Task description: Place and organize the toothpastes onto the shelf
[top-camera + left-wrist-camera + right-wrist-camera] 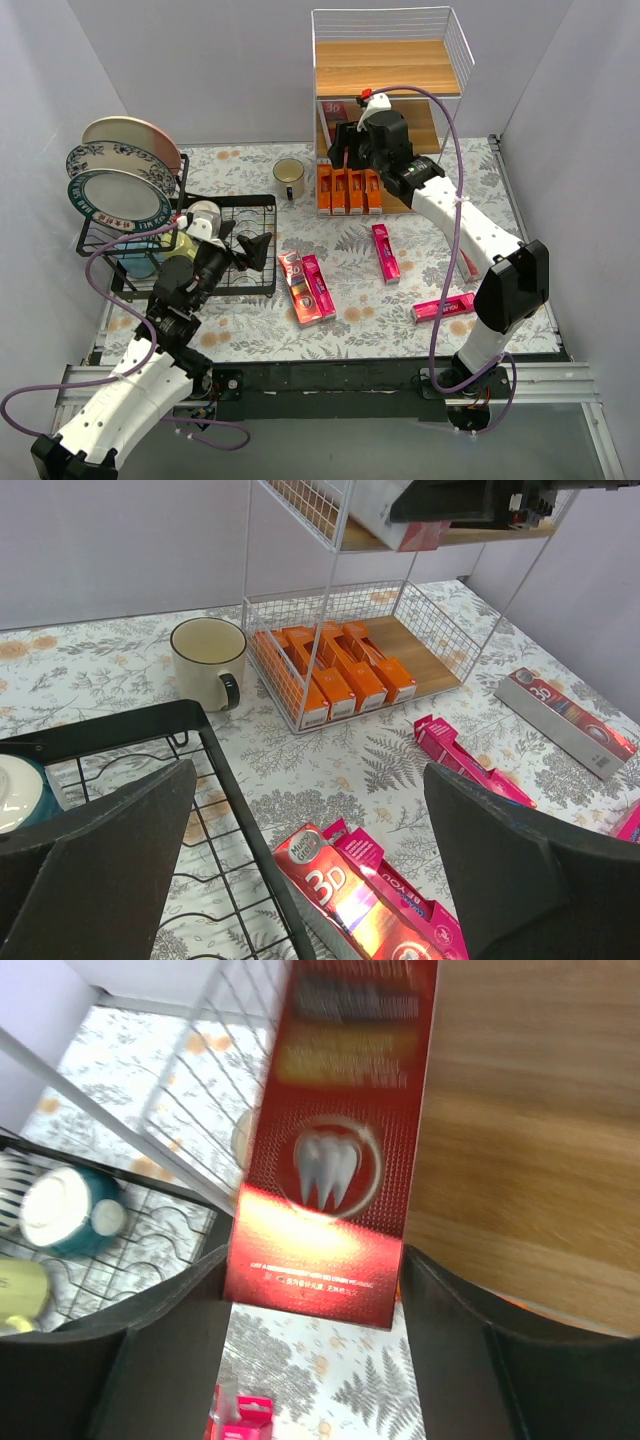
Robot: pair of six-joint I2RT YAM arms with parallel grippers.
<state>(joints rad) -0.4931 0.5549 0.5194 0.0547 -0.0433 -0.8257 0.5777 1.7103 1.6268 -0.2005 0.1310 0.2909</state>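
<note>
Your right end effector [315, 1270] sits at the middle tier of the shelf [390, 65], at the top centre of the overhead view. A red toothpaste carton [330, 1140] with a white tooth printed on it lies between its two fingers [150, 1360]. The carton reaches up the wrist frame and rests on the wooden board [530, 1110]. Its far end is blurred. The fingers stand close on either side of the near end, but you cannot tell whether they press on it or have let go.

Your left end effector [310, 780] hangs over the right edge of the black dish rack [250, 215], in the left half of the overhead view. Its fingers are spread wide, with nothing between them.

In the shelf's lowest tier, a row of orange cartons [348, 190] stands side by side at the left. A mug [289, 178] sits on the surface [240, 325] just left of that tier.

More toothpastes lie flat on the surface:
- A red "3D" carton [292, 285] and a pink carton [318, 288] touch along their long sides at centre frame.
- A second pink carton [385, 252] lies alone to their right.
- A third pink carton [443, 308] lies at the lower right, near the right arm's elbow.
- Another red "3D" carton [565, 720] shows at the right edge of the left wrist view.

Plates [120, 170] stand upright in the rack at the upper left.
</note>
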